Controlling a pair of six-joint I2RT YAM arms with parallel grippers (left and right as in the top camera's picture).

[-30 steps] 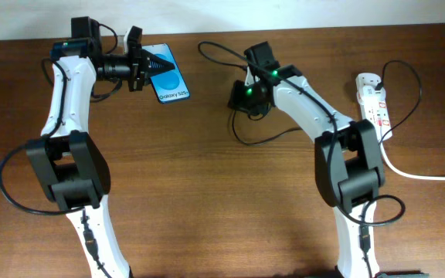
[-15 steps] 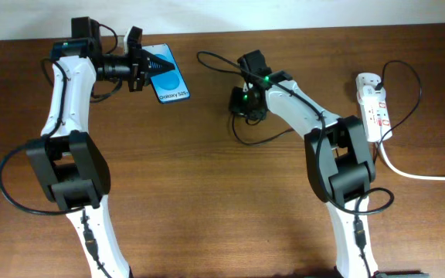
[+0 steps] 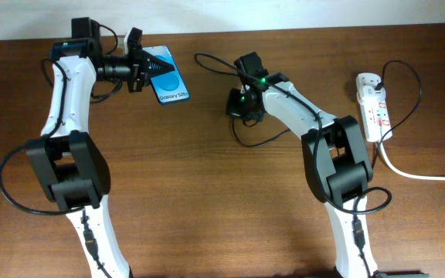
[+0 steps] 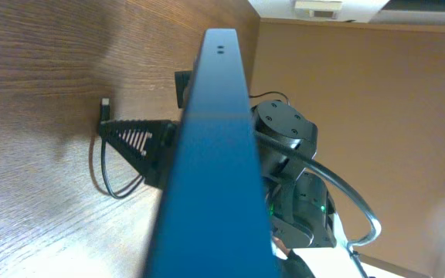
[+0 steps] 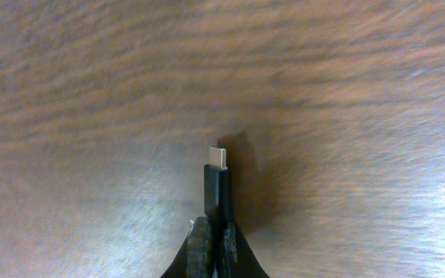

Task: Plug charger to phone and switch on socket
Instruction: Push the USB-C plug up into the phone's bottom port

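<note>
Overhead, left pincer (image 3: 154,66) grips phone (image 3: 173,83); right pincer (image 5: 215,235) clamps charger (image 5: 218,185), seemingly above table (image 5: 68,93)

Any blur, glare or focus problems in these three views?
Right wrist: charger plug sharp, table behind it blurred, glare at lower right. Left wrist: phone edge soft, too close to the lens. Overhead: sharp, evenly lit.

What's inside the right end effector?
The charger plug, pinched in the right end effector, its metal tip poking out above the wood table. The cable behind the fingers is covered in the wrist view.
</note>
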